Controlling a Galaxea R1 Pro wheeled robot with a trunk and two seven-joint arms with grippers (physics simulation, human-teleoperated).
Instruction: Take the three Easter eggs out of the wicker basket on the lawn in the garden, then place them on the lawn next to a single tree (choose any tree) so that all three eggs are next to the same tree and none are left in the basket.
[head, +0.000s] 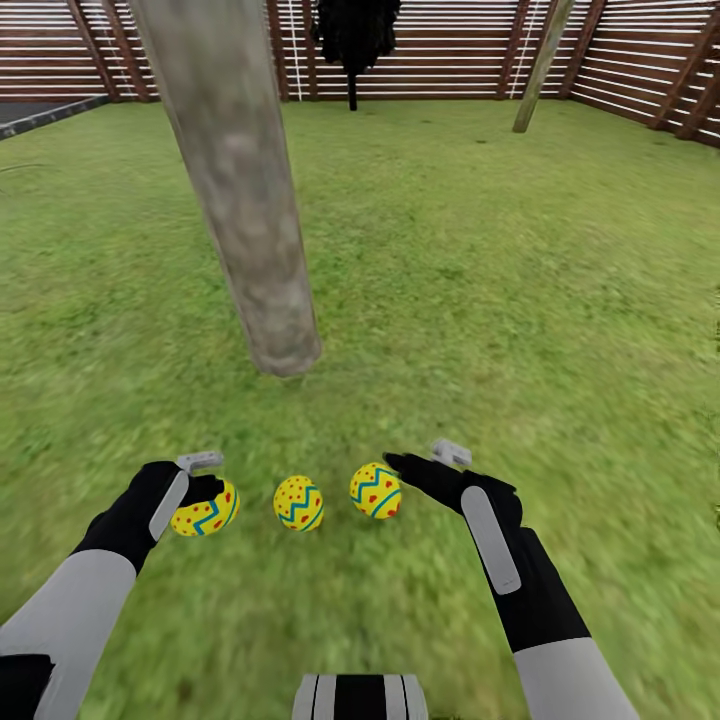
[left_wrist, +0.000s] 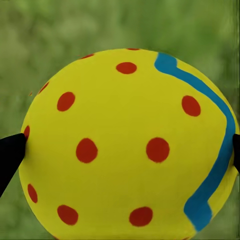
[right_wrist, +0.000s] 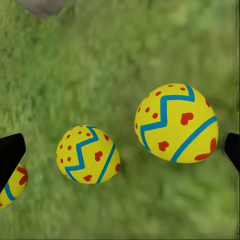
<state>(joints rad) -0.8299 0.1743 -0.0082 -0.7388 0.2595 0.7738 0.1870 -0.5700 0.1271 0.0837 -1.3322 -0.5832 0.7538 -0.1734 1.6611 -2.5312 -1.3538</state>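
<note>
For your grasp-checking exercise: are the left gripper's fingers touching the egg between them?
Touching. In the left wrist view both dark fingers meet the edges of the left egg with no grass showing between; the head view agrees, with the left gripper closed around it.

My left gripper (head: 205, 480) closed around something, my right gripper (head: 400, 462) spread open, both arms extended low ahead.
</note>
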